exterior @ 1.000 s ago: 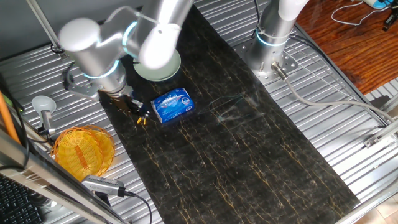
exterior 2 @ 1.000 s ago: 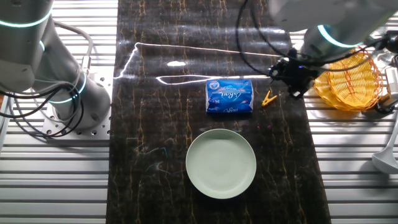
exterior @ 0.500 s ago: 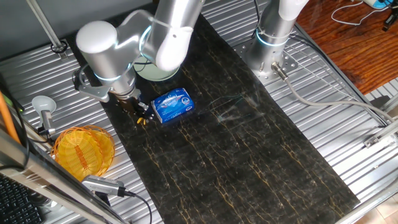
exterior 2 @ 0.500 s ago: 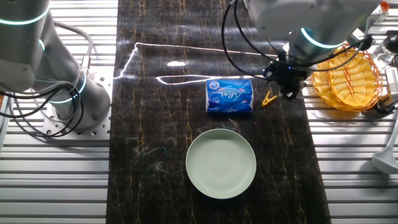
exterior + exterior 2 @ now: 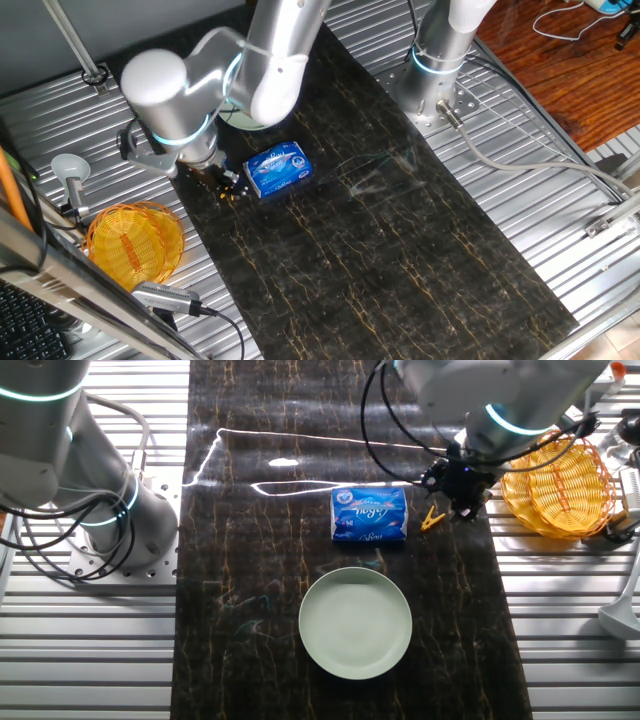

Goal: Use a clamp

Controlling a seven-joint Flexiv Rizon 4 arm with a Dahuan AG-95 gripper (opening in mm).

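Nearest in the other fixed view, a pale plate (image 5: 355, 623) on the dark mat (image 5: 250, 660), untouched. Beyond it the blue packet (image 5: 369, 515), lying flat, and just beside its right edge the clamp (image 5: 433, 519) — small, yellow-orange, V-shaped, flat on the mat, between packet and basket (image 5: 560, 485). Hanging just over and behind the clamp, the gripper (image 5: 458, 488); dark fingers low near the mat, but whether apart or together cannot be told from either view, too dark and too small. No sign of the clamp being held: seen lying free on the mat, close to the fingertips, contact unclear. In the one fixed view, the same clamp (image 5: 231, 192) showing as a bright speck beside the packet (image 5: 279, 168), with the gripper (image 5: 216, 178) just above it. Judged by looks — very light, stiff, sprung, likely smooth plastic, so apt to skid or flip if nudged sideways. Best taken across the two handle ends, square on, squeezing them together to open the mouth; a pinch near the mouth would only hold it shut.
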